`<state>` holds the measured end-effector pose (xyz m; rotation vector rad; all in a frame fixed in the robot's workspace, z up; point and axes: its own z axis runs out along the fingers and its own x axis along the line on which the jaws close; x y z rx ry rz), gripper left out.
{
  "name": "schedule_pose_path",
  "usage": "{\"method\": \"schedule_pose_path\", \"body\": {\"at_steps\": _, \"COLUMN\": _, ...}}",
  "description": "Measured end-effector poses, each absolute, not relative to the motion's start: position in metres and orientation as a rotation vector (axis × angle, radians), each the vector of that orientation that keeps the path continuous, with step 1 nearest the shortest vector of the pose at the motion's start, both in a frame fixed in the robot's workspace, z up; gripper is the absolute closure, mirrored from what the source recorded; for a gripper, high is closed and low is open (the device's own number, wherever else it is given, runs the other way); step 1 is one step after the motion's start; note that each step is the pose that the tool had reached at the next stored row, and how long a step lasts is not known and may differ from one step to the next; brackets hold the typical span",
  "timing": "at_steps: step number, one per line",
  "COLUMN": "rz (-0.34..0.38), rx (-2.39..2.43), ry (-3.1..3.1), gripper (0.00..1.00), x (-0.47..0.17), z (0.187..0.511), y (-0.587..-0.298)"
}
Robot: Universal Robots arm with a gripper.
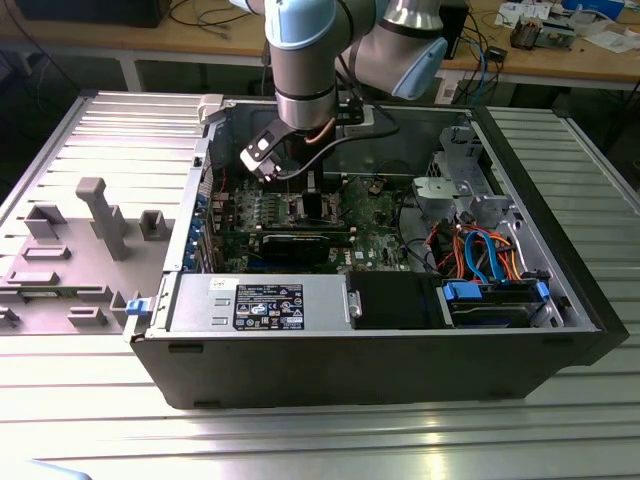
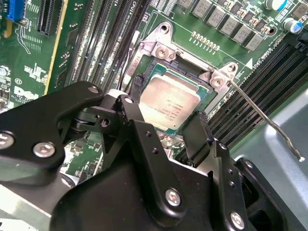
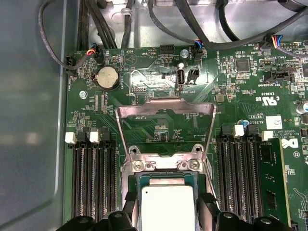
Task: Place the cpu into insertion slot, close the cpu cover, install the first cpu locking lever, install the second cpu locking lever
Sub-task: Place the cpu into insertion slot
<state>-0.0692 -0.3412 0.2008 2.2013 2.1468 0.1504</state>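
Hung low inside the open computer case (image 1: 380, 365), with the end effector (image 2: 170, 106) straight over the socket (image 2: 156, 52) on the green board (image 3: 240, 96). Had the chip (image 3: 166, 207) between two part-open black fingers (image 2: 137, 118) — one beside each of two opposite edges, judging by both wrist views, without gripping it. Saw it lying flat, silver top up, within the socket's rim, seemingly seated or all but seated. Had it directly underneath, then, with nothing sideways to make up. Faced the cover (image 3: 159, 109) raised on its hinge: a thin metal frame with the board visible through its window, rising from a socket edge that neither finger touched, and so well clear of the chip's top. Showed a thin wire lever (image 2: 260, 113) sticking out from one corner of the socket — long axis running away across the dark memory slots (image 3: 91, 178), and unhooked so far as could be judged. Sat, case and all, on a ribbed metal table (image 1: 100, 420).
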Motion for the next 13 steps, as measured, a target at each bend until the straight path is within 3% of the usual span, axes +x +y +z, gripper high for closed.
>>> {"method": "schedule_pose_path", "body": {"at_steps": 7, "rz": 0.129, "rx": 2.212, "ry": 2.157, "gripper": 0.4, "x": -0.067, "z": 0.213, "y": -0.341}}
{"method": "schedule_pose_path", "body": {"at_steps": 8, "rz": 0.113, "rx": 2.22, "ry": 2.164, "gripper": 0.53, "x": -0.065, "z": 0.216, "y": -0.341}}
{"method": "schedule_pose_path", "body": {"at_steps": 9, "rz": 0.098, "rx": 2.228, "ry": 2.171, "gripper": 0.59, "x": -0.064, "z": 0.217, "y": -0.341}}
{"method": "schedule_pose_path", "body": {"at_steps": 10, "rz": 0.081, "rx": 2.236, "ry": 2.179, "gripper": 0.84, "x": -0.062, "z": 0.217, "y": -0.341}}
{"method": "schedule_pose_path", "body": {"at_steps": 11, "rz": 0.075, "rx": 2.239, "ry": 2.182, "gripper": 0.89, "x": -0.062, "z": 0.217, "y": -0.341}}
{"method": "schedule_pose_path", "body": {"at_steps": 13, "rz": 0.067, "rx": 2.243, "ry": 2.185, "gripper": 0.89, "x": -0.061, "z": 0.217, "y": -0.341}}
